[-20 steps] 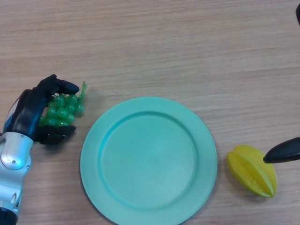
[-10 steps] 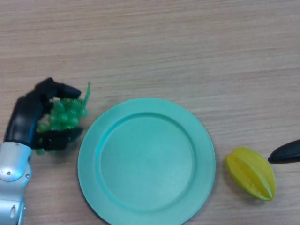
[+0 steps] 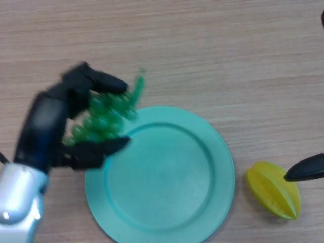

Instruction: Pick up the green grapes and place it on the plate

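Note:
My left hand [image 3: 50,124] is shut on the green grapes [image 3: 107,112], a bunch of small green balls with a stem sticking up to the right. It holds them lifted above the table, over the left rim of the round teal plate [image 3: 167,177]. The fingers wrap over the top of the bunch and the thumb sits under it. Only a fingertip of my right hand [image 3: 306,168] shows at the right edge, over the yellow starfruit.
A yellow starfruit [image 3: 273,190] lies on the wooden table [image 3: 202,50] to the right of the plate, close to its rim.
My left hand has lifted the grapes off the table and carried them right, from beside the plate to above its left rim. The right hand has stayed put.

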{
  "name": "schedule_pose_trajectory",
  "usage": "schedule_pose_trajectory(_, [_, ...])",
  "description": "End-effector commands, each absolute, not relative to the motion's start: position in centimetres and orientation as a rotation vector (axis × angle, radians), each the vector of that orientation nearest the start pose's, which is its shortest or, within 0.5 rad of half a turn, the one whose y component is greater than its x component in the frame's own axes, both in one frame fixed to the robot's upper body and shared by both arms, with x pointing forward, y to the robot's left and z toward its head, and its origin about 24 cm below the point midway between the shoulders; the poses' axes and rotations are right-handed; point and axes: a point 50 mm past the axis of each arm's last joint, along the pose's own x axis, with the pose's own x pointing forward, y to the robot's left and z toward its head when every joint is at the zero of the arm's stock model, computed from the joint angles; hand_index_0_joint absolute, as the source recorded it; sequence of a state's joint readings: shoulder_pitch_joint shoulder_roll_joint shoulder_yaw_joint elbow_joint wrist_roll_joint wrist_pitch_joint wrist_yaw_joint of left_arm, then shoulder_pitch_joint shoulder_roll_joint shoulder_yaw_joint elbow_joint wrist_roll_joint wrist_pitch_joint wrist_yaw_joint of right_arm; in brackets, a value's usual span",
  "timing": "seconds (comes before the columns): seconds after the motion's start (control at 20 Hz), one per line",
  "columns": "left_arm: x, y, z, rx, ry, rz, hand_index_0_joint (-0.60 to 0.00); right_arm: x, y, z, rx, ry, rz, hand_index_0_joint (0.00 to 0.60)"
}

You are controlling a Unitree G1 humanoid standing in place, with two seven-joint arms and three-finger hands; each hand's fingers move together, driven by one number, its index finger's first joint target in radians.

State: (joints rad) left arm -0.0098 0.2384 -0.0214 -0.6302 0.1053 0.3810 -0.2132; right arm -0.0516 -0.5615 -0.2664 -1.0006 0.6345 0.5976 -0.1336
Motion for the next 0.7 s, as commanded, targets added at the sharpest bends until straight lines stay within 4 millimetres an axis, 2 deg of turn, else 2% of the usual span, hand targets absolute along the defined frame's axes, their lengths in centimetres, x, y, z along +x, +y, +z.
schedule_pose_trajectory(0.05, [22.2, 15.4, 17.1, 0.512, -0.449, -0.207, -0.600, 17.0, -18.2, 26.0, -0.146, -0.661, 0.172, 0.000])
schedule_pose_trajectory(0.15, [22.2, 15.5, 17.1, 0.415, -0.464, -0.211, -0.600, 17.1, -18.1, 25.9, -0.145, -0.655, 0.173, 0.000])
schedule_pose_trajectory(0.25, [22.2, 15.4, 17.1, 0.378, -0.464, -0.220, -0.402, 17.1, -18.1, 25.9, -0.145, -0.653, 0.173, 0.000])
schedule_pose_trajectory(0.3, [22.2, 15.4, 17.1, 0.363, -0.453, -0.230, -0.252, 17.2, -18.1, 25.9, -0.145, -0.652, 0.172, 0.000])
schedule_pose_trajectory(0.35, [22.2, 15.3, 17.0, 0.349, -0.439, -0.242, -0.152, 17.2, -18.0, 25.9, -0.145, -0.652, 0.173, 0.000])
schedule_pose_trajectory(0.4, [22.1, 15.0, 16.8, 0.324, -0.402, -0.274, -0.008, 17.3, -18.0, 25.9, -0.145, -0.651, 0.175, 0.000])
schedule_pose_trajectory(0.55, [22.1, 15.2, 17.2, 0.363, -0.408, -0.274, 0.000, 17.4, -17.9, 25.9, -0.144, -0.651, 0.176, 0.000])
schedule_pose_trajectory(0.7, [21.9, 16.5, 19.1, 0.328, -0.462, -0.233, 0.000, 17.4, -17.9, 25.9, -0.142, -0.648, 0.178, 0.000])
